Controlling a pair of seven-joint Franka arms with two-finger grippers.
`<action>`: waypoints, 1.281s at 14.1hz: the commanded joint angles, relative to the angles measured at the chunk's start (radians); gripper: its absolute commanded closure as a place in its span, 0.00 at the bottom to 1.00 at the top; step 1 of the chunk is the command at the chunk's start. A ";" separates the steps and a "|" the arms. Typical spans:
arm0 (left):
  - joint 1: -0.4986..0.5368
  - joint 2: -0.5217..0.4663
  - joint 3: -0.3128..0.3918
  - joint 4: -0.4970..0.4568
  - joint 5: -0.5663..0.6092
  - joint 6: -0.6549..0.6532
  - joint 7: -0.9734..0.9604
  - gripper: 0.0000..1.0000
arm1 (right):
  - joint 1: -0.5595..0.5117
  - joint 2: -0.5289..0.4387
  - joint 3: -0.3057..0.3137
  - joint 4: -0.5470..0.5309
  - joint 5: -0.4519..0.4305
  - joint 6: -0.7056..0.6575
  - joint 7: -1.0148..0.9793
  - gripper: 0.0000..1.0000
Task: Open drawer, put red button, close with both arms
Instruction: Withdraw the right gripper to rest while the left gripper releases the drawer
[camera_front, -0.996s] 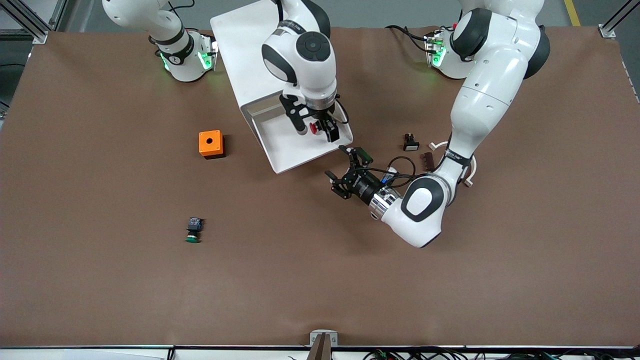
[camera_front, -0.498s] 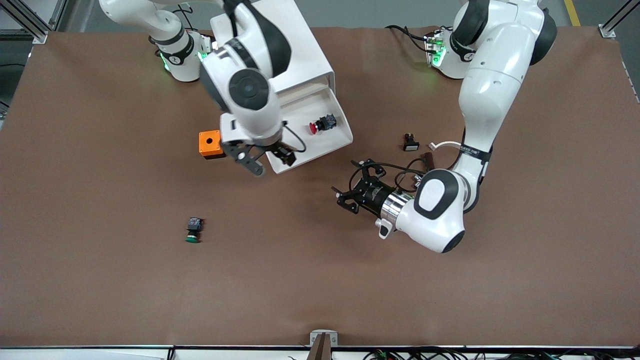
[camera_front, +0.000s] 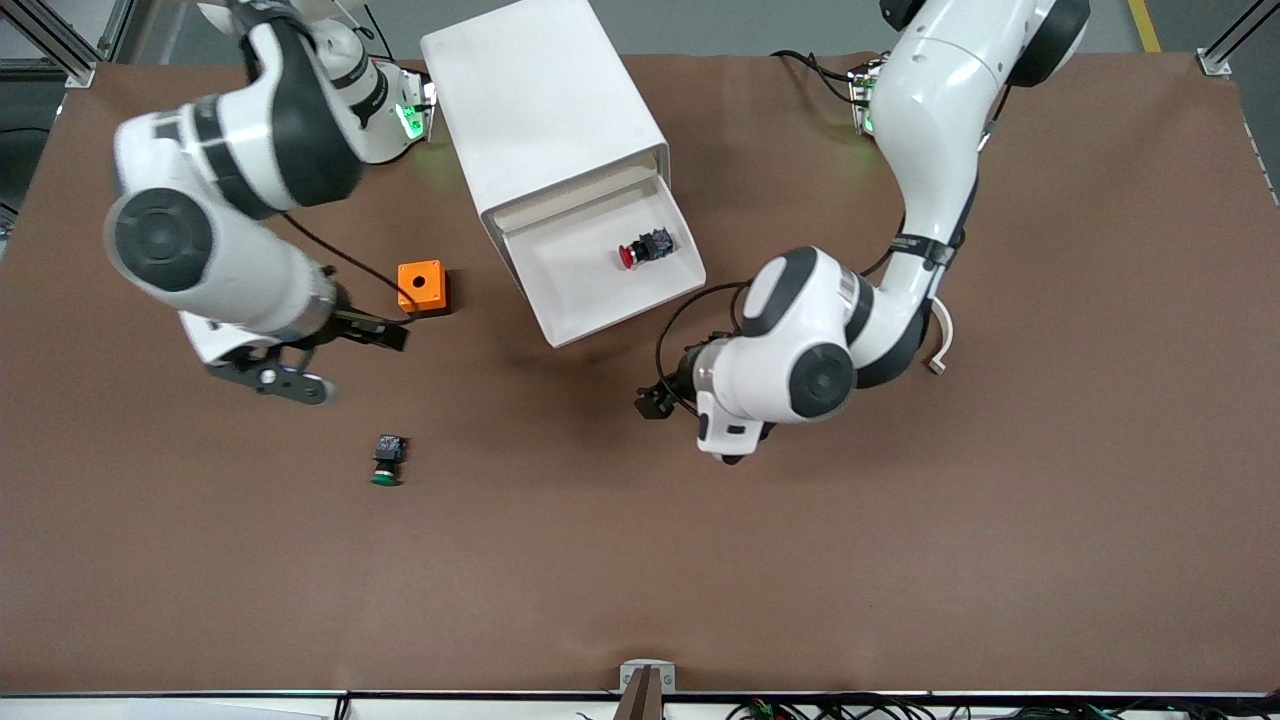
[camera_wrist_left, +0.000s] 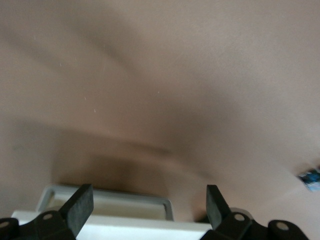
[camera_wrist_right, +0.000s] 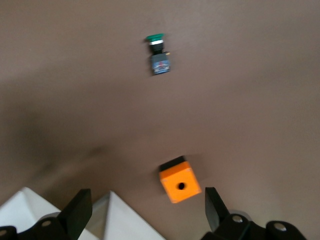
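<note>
Red button (camera_front: 641, 247) lying in the open drawer (camera_front: 560, 300) of the white cabinet (camera_front: 540, 110).
Brown table (camera_front: 900, 560): orange box (camera_front: 421, 288) at the drawer's 9 o'clock; right gripper (camera_front: 335, 355) and left gripper (camera_wrist_left: 147, 212), fingers apart, over bare tabletop.

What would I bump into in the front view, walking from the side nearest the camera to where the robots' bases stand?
green button → left gripper → right gripper → orange box → red button, lying in the open drawer.
</note>
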 joint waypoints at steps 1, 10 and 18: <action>-0.077 -0.018 0.018 -0.032 0.173 0.028 -0.001 0.01 | -0.107 -0.055 0.023 -0.011 -0.014 -0.053 -0.176 0.00; -0.220 -0.004 0.020 -0.057 0.321 0.025 -0.069 0.01 | -0.267 -0.084 0.023 -0.010 -0.030 -0.102 -0.431 0.00; -0.297 -0.019 0.008 -0.089 0.355 0.026 -0.079 0.01 | -0.272 -0.073 0.025 0.044 -0.031 -0.090 -0.506 0.00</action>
